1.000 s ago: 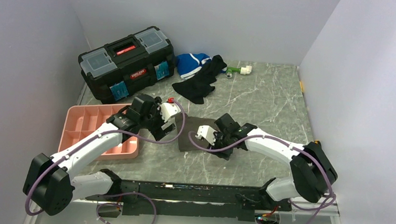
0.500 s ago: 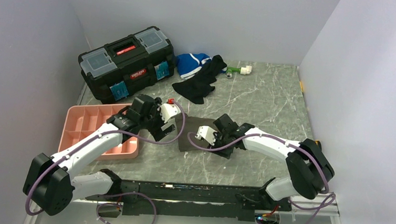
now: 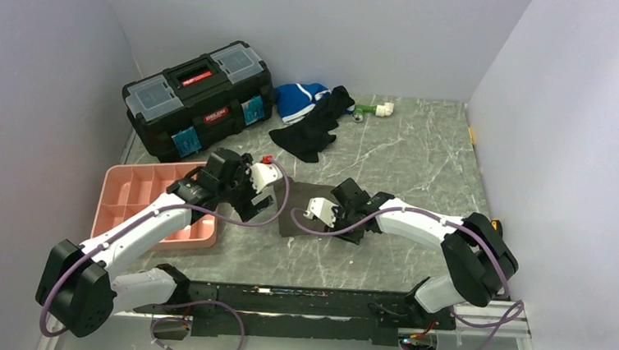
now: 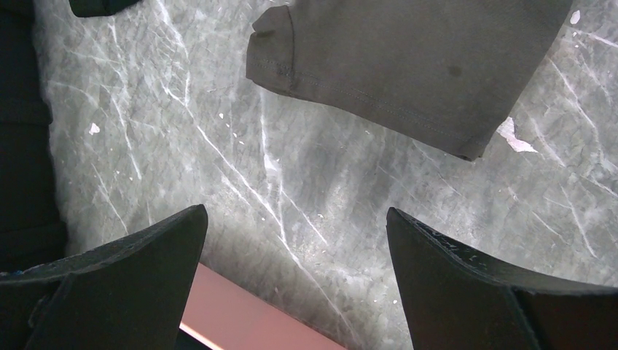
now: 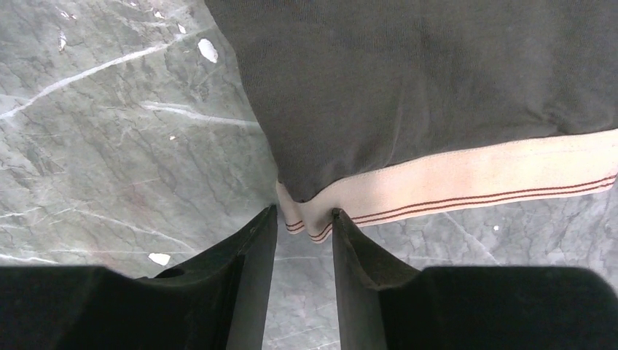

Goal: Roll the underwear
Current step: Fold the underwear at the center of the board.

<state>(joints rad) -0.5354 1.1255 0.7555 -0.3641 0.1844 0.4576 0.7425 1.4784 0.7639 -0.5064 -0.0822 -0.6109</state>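
The underwear (image 3: 305, 189) lies flat on the marble table between the two arms, dark grey-brown with a beige waistband (image 5: 474, 175) that carries thin red stripes. My right gripper (image 5: 304, 213) is low over the waistband's left corner. Its jaws stand a narrow gap apart, with the slightly puckered corner between the tips. In the top view the right gripper (image 3: 344, 195) sits over the garment's right side. My left gripper (image 4: 295, 219) is wide open above bare table, just short of the underwear (image 4: 408, 58), with nothing between its fingers. In the top view the left gripper (image 3: 247, 199) hangs just left of the garment.
A pink compartment tray (image 3: 136, 192) sits beneath the left arm, its edge (image 4: 240, 313) under the left fingers. A black toolbox (image 3: 196, 97) stands at the back left. A black garment (image 3: 309, 130), a blue-and-white garment (image 3: 299, 98) and a green-white object (image 3: 374, 109) lie behind.
The right gripper's jaws have narrowed around the waistband corner, and the right arm has shifted slightly left. The left arm has not moved.
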